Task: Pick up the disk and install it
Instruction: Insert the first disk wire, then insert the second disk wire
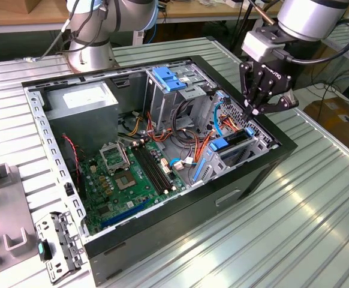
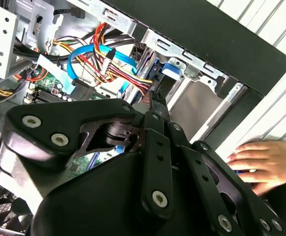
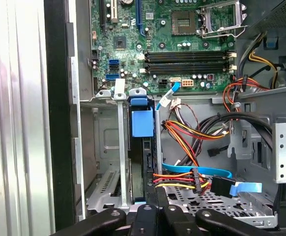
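- Now my gripper (image 1: 253, 110) hangs over the drive bay (image 1: 246, 147) at the case's edge on the exterior view's right; fingers look pinched narrow, nothing between them afaict.
- Disk (image 3: 142, 162) sits edge-on in the bay slot, blue carrier tab (image 3: 142, 123) on top.
- Imo: press straight down along the rails, no tilt, avoid the cables (image 3: 192, 179).
- Hand (image 2: 261, 162) rests near the case; go slow.

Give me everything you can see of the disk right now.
The disk stands on edge in a slot of the grey metal drive cage at the case's front corner, its bright blue plastic carrier tab facing up toward the motherboard side. Only the dark narrow edge and blue rail ends show. In the exterior view it sits just below the claw. Contact with the claw cannot be confirmed.
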{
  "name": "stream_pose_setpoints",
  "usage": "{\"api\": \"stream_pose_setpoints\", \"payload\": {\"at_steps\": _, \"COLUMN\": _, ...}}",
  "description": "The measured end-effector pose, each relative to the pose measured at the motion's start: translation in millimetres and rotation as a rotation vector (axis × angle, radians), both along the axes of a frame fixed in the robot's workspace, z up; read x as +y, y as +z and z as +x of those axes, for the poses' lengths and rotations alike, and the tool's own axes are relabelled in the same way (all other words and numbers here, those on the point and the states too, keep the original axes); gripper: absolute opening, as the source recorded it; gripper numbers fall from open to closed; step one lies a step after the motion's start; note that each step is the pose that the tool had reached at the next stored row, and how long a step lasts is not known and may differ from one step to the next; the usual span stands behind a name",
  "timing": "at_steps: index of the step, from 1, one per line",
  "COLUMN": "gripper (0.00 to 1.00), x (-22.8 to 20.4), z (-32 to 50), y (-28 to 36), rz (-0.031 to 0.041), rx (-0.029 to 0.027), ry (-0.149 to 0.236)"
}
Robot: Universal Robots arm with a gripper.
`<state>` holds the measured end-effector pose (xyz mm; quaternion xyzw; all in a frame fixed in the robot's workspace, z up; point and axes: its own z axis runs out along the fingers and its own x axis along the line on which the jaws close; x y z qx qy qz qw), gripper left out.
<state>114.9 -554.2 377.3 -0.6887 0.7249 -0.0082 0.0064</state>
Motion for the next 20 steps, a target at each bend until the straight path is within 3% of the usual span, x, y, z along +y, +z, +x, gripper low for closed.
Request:
{"api": "stream_pose_setpoints", "payload": {"at_steps": 17, "gripper": 0.11, "x": 0.0, "z": 0.0, "y": 0.0, "rz": 0.0004, "rx": 0.0, "ry": 0.0}}
{"api": "stream_pose_setpoints", "payload": {"at_steps": 20, "gripper": 0.11, "x": 0.0, "z": -5.8, "y": 0.0, "rz": 0.0004, "rx": 0.0, "ry": 0.0}}
